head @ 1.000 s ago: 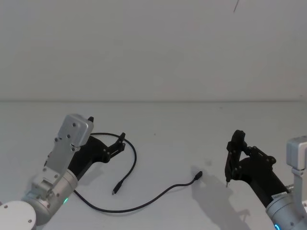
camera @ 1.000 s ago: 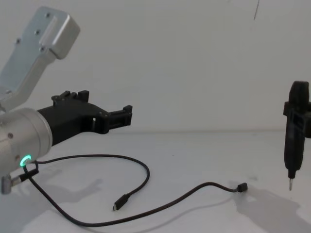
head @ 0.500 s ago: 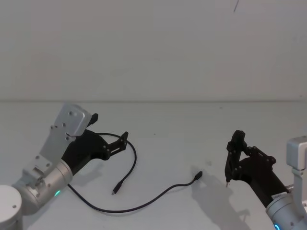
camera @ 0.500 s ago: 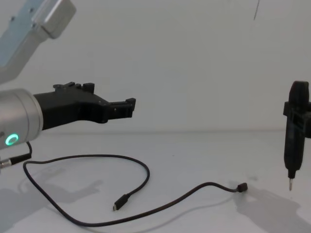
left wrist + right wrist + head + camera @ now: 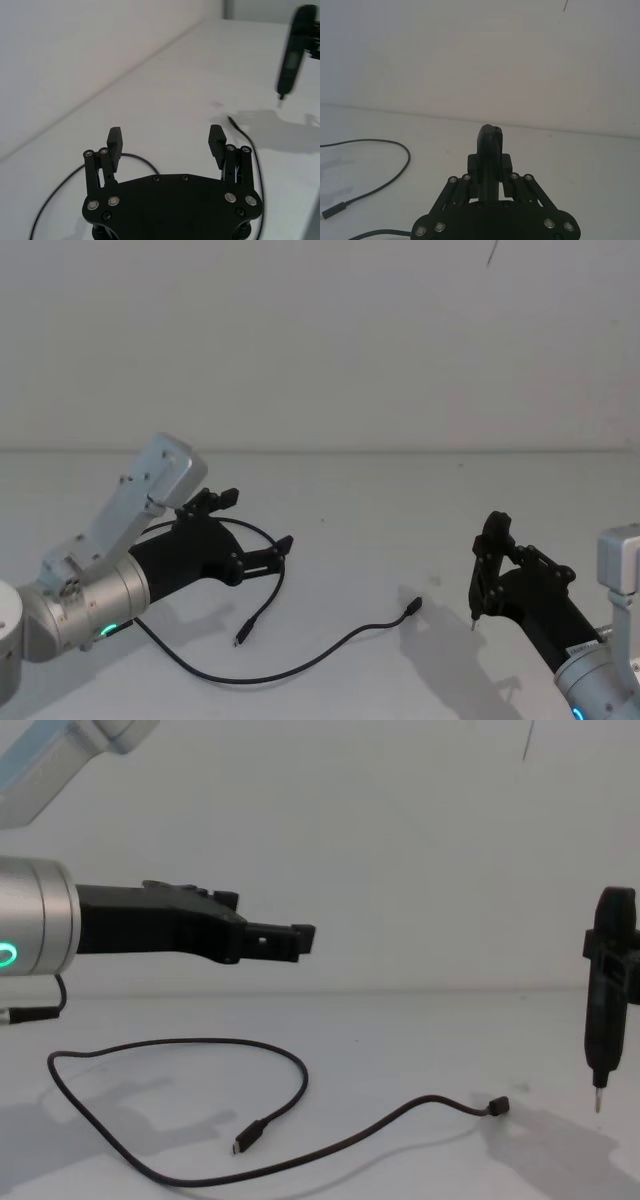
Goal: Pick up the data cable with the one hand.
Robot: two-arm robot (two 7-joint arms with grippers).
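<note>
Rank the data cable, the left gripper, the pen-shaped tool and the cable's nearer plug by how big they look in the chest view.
1. data cable, spread widest.
2. left gripper, though it sits nearest the camera, so its rank is unsure.
3. pen-shaped tool.
4. nearer plug.

One data cable (image 5: 200, 1041), one pen tool (image 5: 605, 1010)
</note>
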